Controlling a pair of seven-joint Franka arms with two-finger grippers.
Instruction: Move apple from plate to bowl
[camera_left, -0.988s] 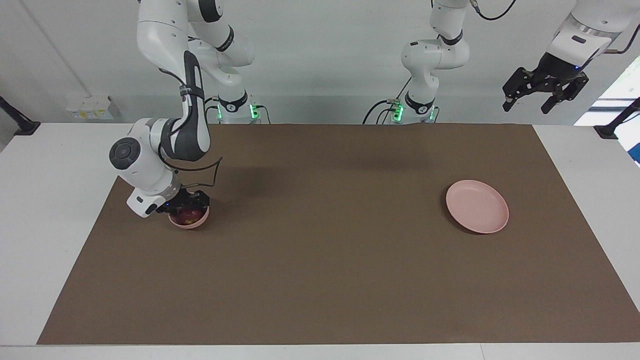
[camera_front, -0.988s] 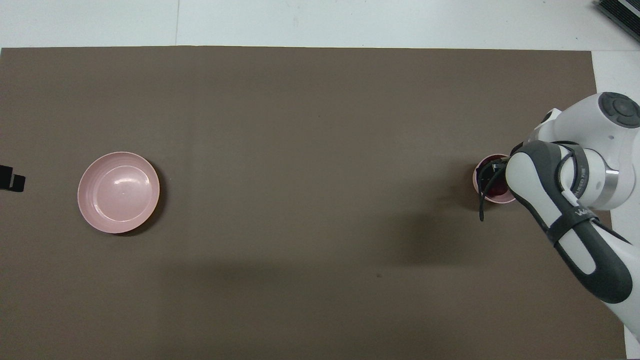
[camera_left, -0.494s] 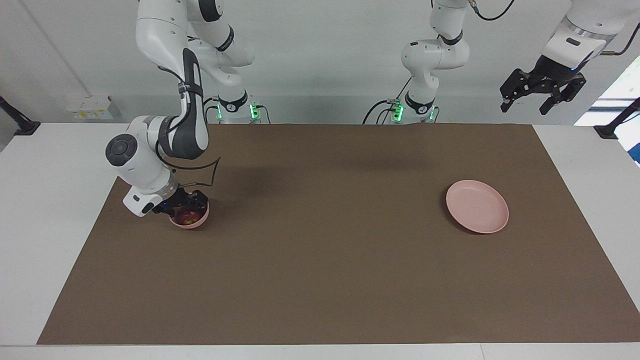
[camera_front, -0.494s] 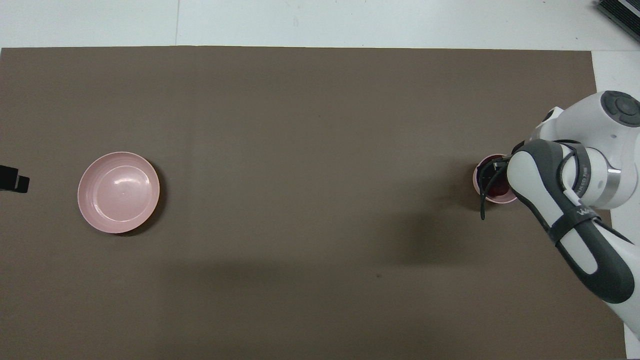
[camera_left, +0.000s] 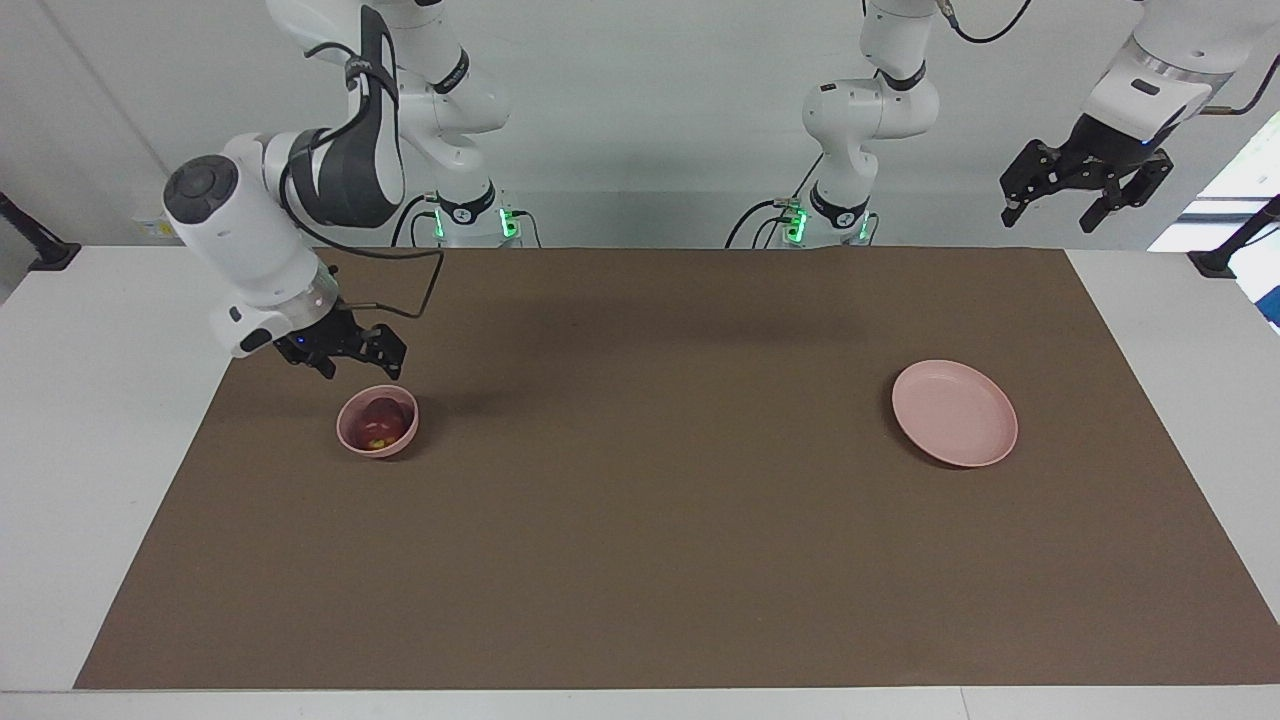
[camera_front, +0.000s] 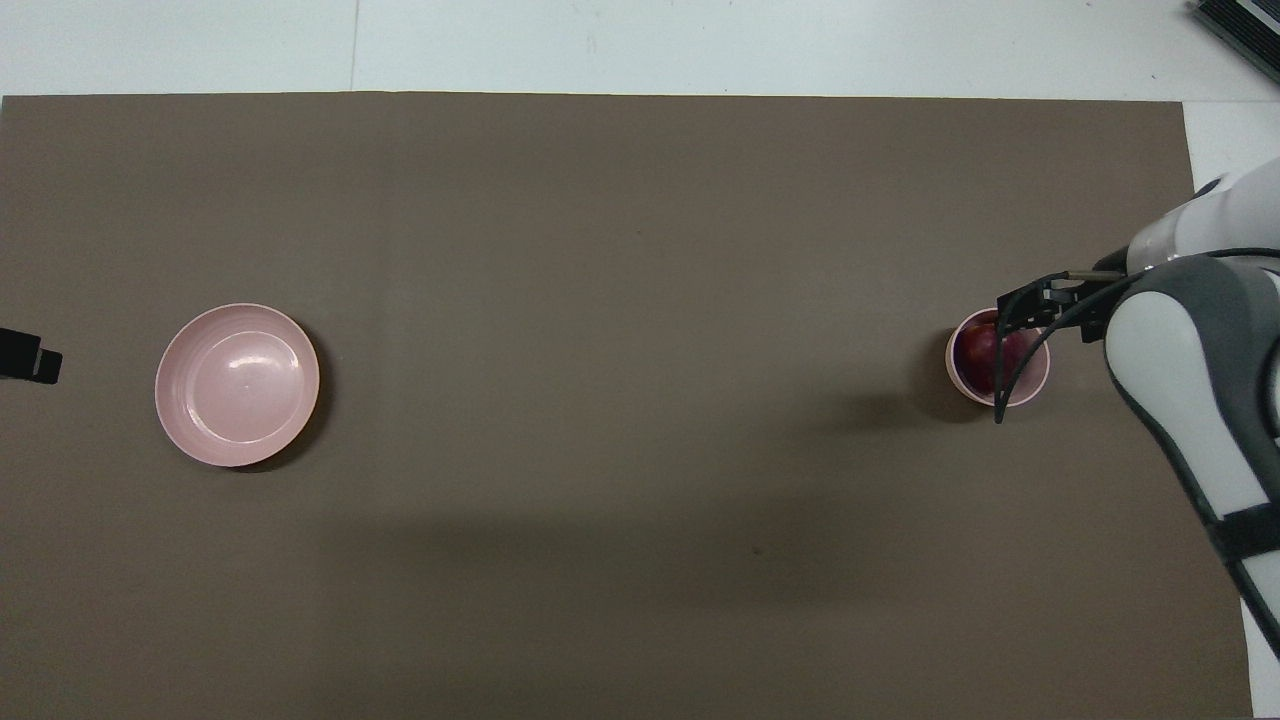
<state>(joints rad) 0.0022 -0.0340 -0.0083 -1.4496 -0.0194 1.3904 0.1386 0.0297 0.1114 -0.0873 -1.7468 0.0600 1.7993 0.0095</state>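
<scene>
The dark-red apple lies in the small deep pink bowl toward the right arm's end of the table; the overhead view shows the apple inside the bowl too. My right gripper is open and empty, raised above the bowl; from overhead it overlaps the bowl's rim. The flat pink plate is empty toward the left arm's end, also seen from overhead. My left gripper is open and empty, waiting high off that end of the mat; only its tip shows overhead.
A brown mat covers the table, with white tabletop around it. The right arm's elbow and cable hang over the mat's edge beside the bowl.
My right gripper has let go of the apple and risen out of the bowl, leaving the apple inside. The left gripper has barely moved.
</scene>
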